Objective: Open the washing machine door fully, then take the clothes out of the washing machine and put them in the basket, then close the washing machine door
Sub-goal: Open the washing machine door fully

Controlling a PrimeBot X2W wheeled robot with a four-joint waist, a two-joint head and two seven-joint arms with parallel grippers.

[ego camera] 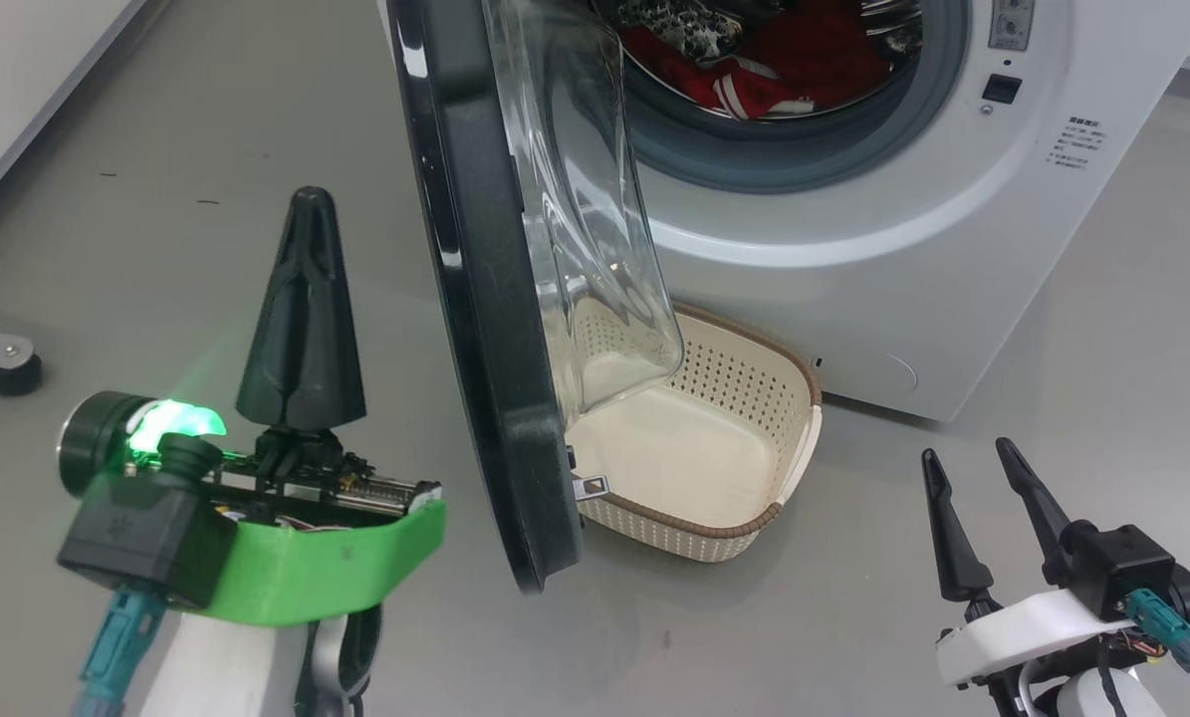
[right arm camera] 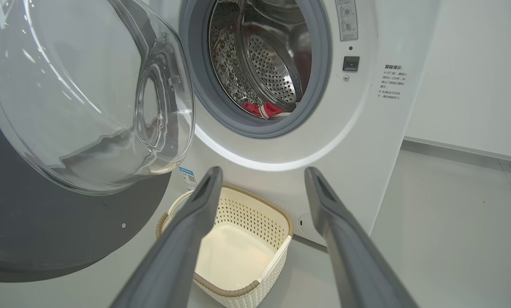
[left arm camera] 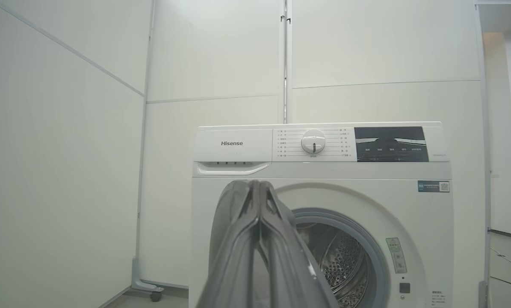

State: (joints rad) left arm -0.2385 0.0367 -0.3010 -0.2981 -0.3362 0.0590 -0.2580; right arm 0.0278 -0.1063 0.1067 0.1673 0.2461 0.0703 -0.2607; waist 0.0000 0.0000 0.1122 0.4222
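Note:
The washing machine (ego camera: 903,249) stands ahead with its round black door (ego camera: 485,329) swung out edge-on toward me, its clear glass bowl (ego camera: 585,229) hanging over the basket. Red clothes (ego camera: 784,70) with white stripes lie in the steel drum (right arm camera: 259,55), their red edge (right arm camera: 266,110) peeking over the grey port ring. The cream basket (ego camera: 754,523) sits empty on the floor under the port. My left gripper (ego camera: 306,214) is shut on nothing, left of the door's outer face. At the lower right, my right gripper (ego camera: 968,458) stands open, apart from the basket (right arm camera: 276,222).
The drum's patterned steel wall shows beside the red clothes. A castor foot (ego camera: 2,363) stands at the far left on the grey floor. White wall panels (left arm camera: 67,149) rise behind and left of the machine (left arm camera: 319,171).

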